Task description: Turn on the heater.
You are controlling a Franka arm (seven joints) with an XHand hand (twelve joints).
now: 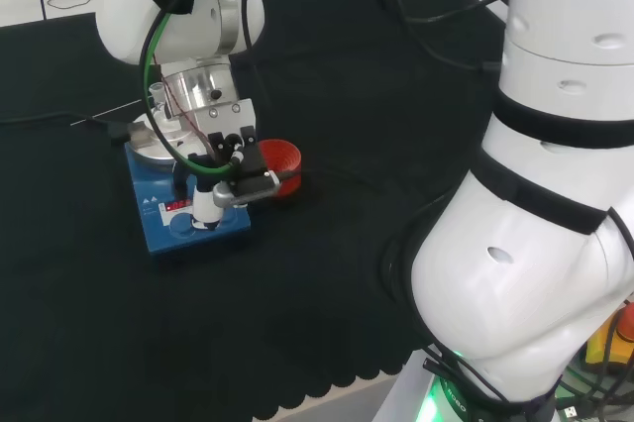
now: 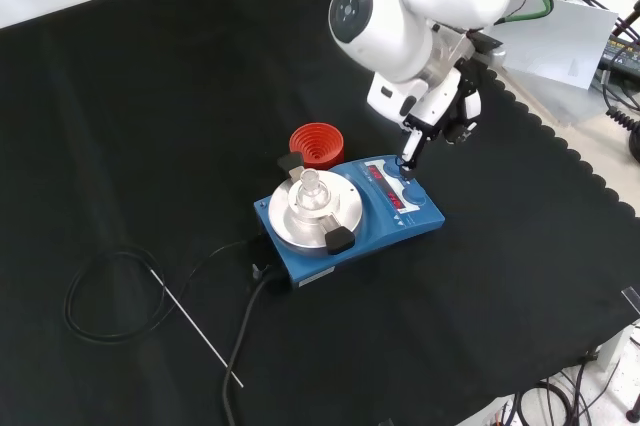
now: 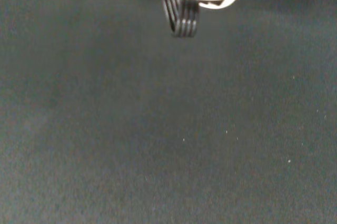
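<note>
Front view: hand (image 2: 440, 116) fingertip on heater (image 2: 350, 211) front edge.

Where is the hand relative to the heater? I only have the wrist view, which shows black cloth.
Observer: In the front view the hand is above the control end of the blue heater, with one finger straight down and its tip at the knob.
Operator: Is anything on the plate?
Observer: A small clear glass vessel stands on the round metal plate.
</note>
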